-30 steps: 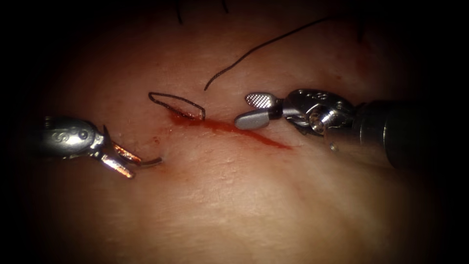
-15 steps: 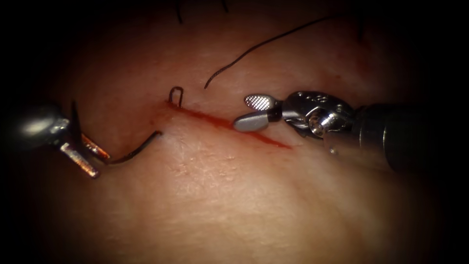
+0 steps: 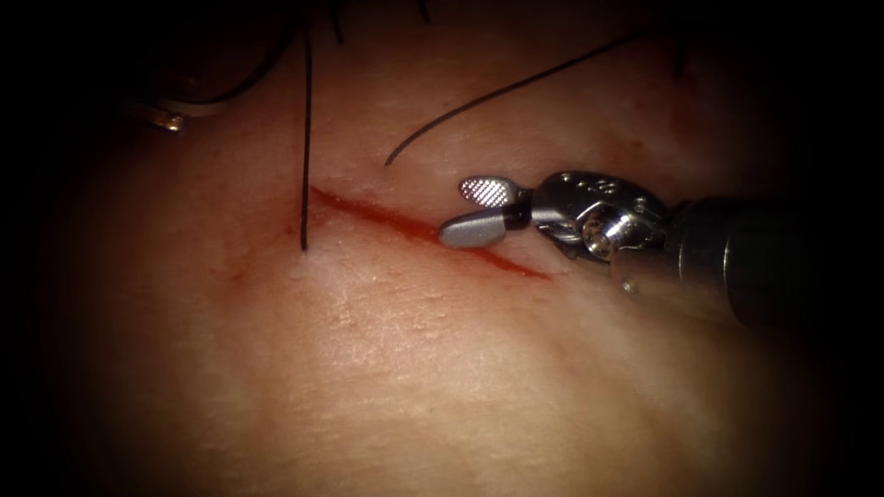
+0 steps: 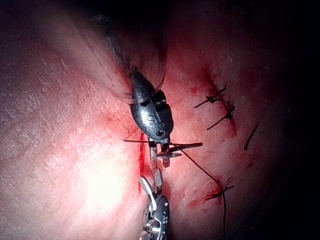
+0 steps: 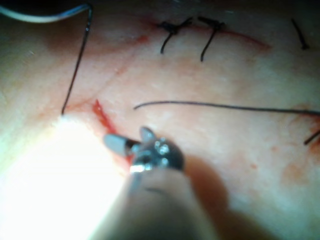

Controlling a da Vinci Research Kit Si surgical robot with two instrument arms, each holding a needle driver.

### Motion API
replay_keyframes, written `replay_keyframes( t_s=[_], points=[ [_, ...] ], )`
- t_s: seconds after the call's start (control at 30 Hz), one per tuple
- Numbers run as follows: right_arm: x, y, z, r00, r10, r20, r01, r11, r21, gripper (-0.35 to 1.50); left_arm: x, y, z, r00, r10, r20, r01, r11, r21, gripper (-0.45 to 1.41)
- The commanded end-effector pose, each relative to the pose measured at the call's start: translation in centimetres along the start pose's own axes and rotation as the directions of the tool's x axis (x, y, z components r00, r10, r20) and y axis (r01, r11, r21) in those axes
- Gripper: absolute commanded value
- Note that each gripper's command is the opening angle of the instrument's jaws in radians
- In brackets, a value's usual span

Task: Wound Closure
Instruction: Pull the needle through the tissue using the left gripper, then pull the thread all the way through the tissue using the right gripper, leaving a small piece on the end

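My left tool (image 3: 166, 118) is lifted to the far upper left, jaws shut on the curved needle (image 3: 195, 109) near the end away from the thread. The needle is free of the tissue (image 3: 442, 368). Its thread (image 3: 305, 138) runs straight up from a point in the tissue just left of the cut (image 3: 414, 230). My right tool (image 3: 479, 210) hovers over the middle of the cut, jaws open and holding nothing. The right wrist view shows those open jaws (image 5: 127, 139), the needle (image 5: 45, 18) and the taut thread (image 5: 75, 70). My left tool (image 4: 162, 152) hangs beyond the cut's left end.
A loose thread tail (image 3: 497, 92) lies on the tissue right of the cut, above the right tool. Red fluid (image 3: 368, 213) lines the cut. Two tied stitches (image 5: 170, 27) with short cut ends sit on a separate cut beside this one.
The left tool has drawn the needle out of the tissue left of the cut and carried it up and left. The thread loop over the cut has pulled through. The right tool stayed put.
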Motion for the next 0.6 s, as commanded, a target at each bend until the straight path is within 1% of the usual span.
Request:
replay_keyframes(
  t_s=[0.03, 0.23, 0.43, 0.6],
  points=[
    [-0.01, 0.03, 0.09, 1.0, 0.0, 0.0, 0.0, 1.0, 0.001, 1.23, -0.05, -0.02, 0.06, 1.0, 0.019, 0.003, -0.019, 1.0, 0.014, -0.45],
    [0.0, 0.02, 0.12, 1.0, -0.01, -0.007, 0.01, 1.0, -0.001, 1.23, 0.04, -0.28, 0.01, 0.998, 0.07, -0.006, -0.069, 0.993, 0.098, -0.45],
    [0.03, -0.01, 0.17, 0.999, -0.042, -0.015, 0.042, 0.999, -0.006, 1.23, 0.16, -0.5, -0.05, 0.995, 0.1, -0.023, -0.095, 0.983, 0.159, -0.45],
    [0.04, -0.02, 0.19, 0.998, -0.052, -0.016, 0.052, 0.999, -0.008, 1.21, 0.32, -0.77, -0.12, 0.992, 0.115, -0.046, -0.102, 0.969, 0.224, -0.45]
  ],
)
